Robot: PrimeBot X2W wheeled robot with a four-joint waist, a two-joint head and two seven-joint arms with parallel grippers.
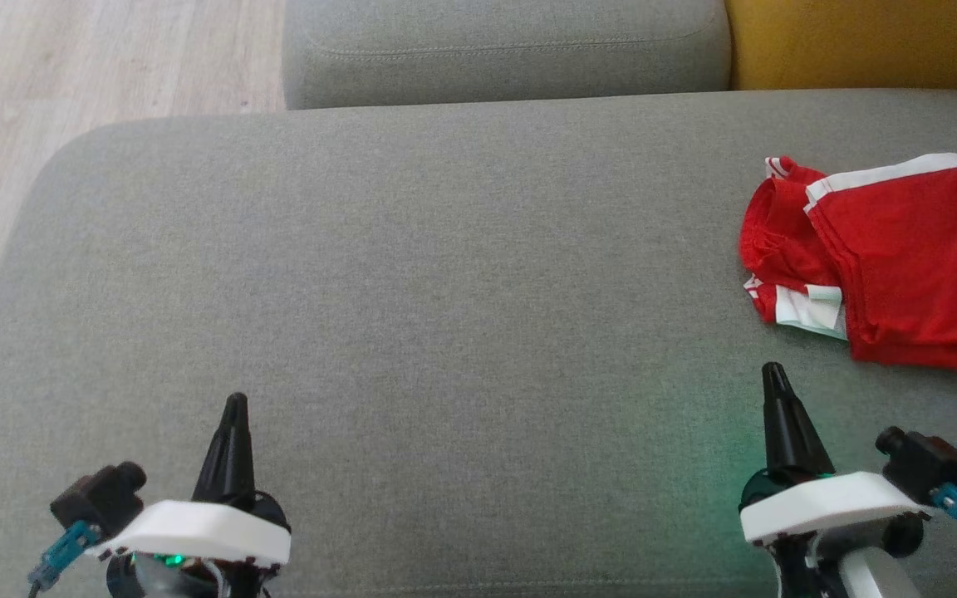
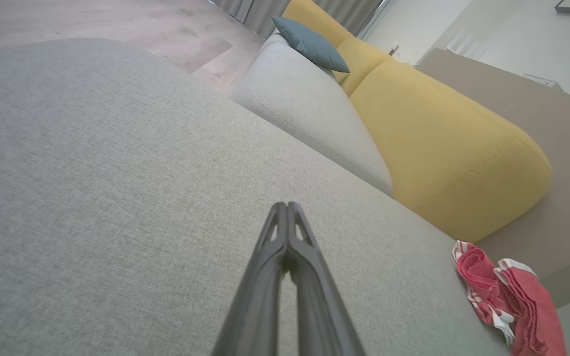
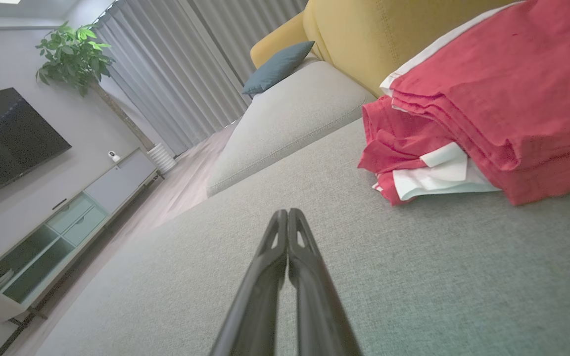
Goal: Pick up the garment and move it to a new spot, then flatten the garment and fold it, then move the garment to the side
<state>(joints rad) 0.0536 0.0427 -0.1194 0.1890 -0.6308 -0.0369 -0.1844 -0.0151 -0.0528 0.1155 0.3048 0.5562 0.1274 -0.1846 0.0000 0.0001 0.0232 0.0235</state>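
Starting up close, at the near edge of the big grey woven-fabric sofa seat point(image 1: 445, 274). Got the left tool point(image 1: 235, 409) down at the lower left with both long dark fingers pressed tight together, gripping nothing, just pointing out over bare fabric. Same deal with the right tool point(image 1: 774, 375) at the lower right: pinched shut, empty, aimed toward the cloth but clearly apart from it.

Moving a bit further out and over to the right. Found the red fabric garment with white trim point(image 1: 910, 257) lying on the seat near its right end, just past the right tool and partly cut off by the edge of the head view. Folded into a stack of several layers, going by the right wrist view, with a rumpled red and white bit poking out on the left side. Not the crispest fold ever, but definitely folded, and parked off to the side instead of mid-seat.

Further back: a second grey cushion point(image 1: 503, 50), a mustard-yellow cushion point(image 1: 861, 41) beside it, pale wood floor point(image 1: 71, 66) off to the left. No action back there.

Judging progress: looks like pick-up, flattening, folding and the shift to the side all ticked off. Pretty much nothing left, maybe tidying that loose bit if feeling picky.
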